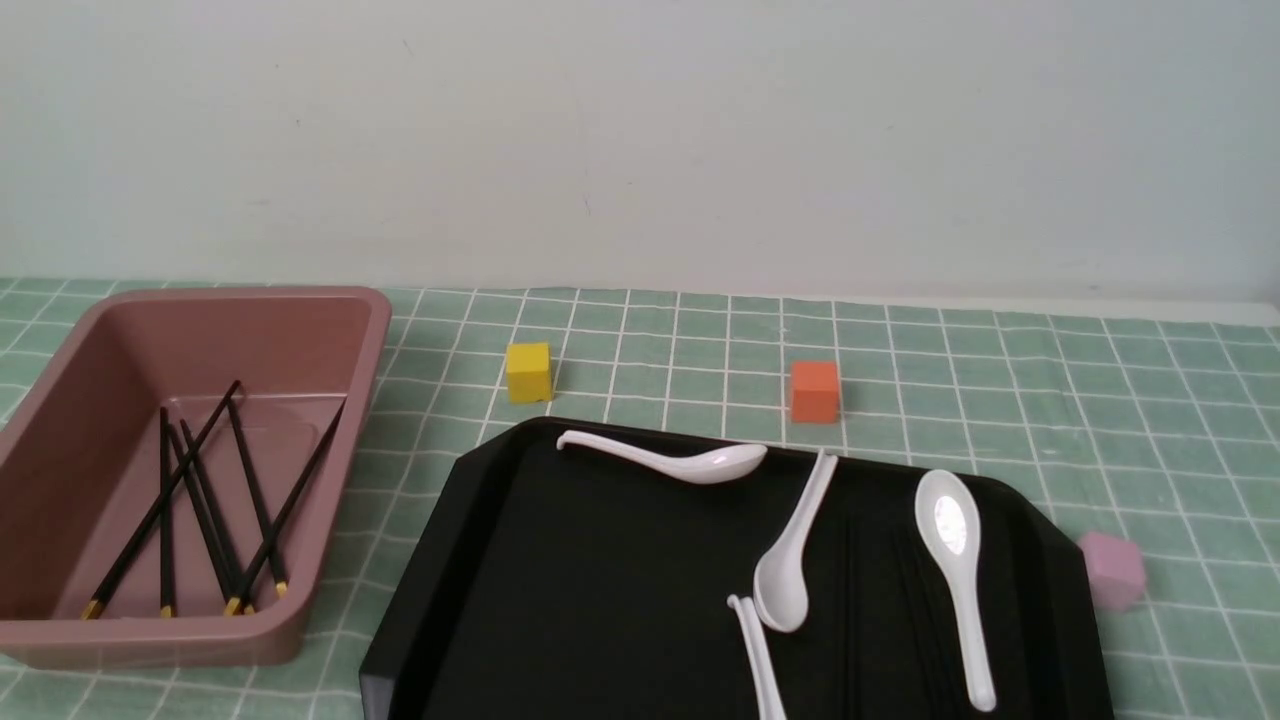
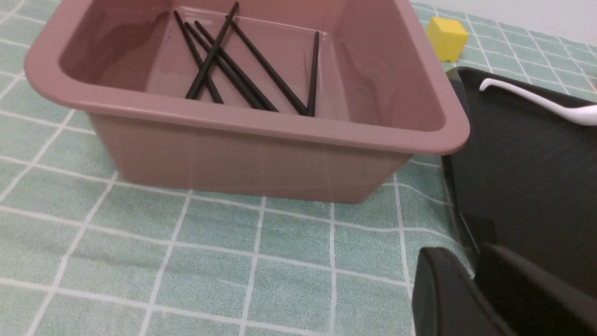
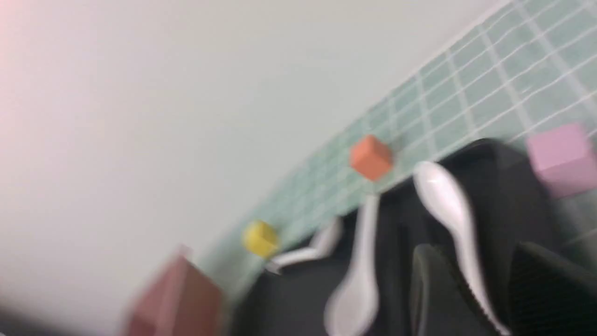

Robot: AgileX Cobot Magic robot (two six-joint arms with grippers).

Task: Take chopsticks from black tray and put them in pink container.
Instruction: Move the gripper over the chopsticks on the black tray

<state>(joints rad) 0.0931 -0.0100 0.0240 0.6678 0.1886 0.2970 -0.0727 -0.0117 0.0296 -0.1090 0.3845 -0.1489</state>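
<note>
The pink container [image 1: 200,292] stands at the left, with several black chopsticks [image 1: 205,500] lying crossed on its floor, gold ends toward me. In the left wrist view the chopsticks [image 2: 242,74] show over the container's near rim [image 2: 261,122]. The black tray [image 1: 560,580] fills the near centre; faint dark streaks near its right side may be more chopsticks, I cannot tell. My left gripper [image 2: 468,261] is partly open and empty, over the cloth at the tray's edge [image 2: 522,177]. My right gripper [image 3: 480,275] hangs open above the tray [image 3: 298,298], in a blurred view. Neither gripper shows in the front view.
Several white soup spoons lie on the tray, among them one at the far rim [image 1: 700,462], one in the middle [image 1: 790,560] and one at the right [image 1: 955,560]. A yellow cube [image 1: 528,372], an orange cube [image 1: 815,390] and a pale pink cube [image 1: 1112,568] sit on the green checked cloth.
</note>
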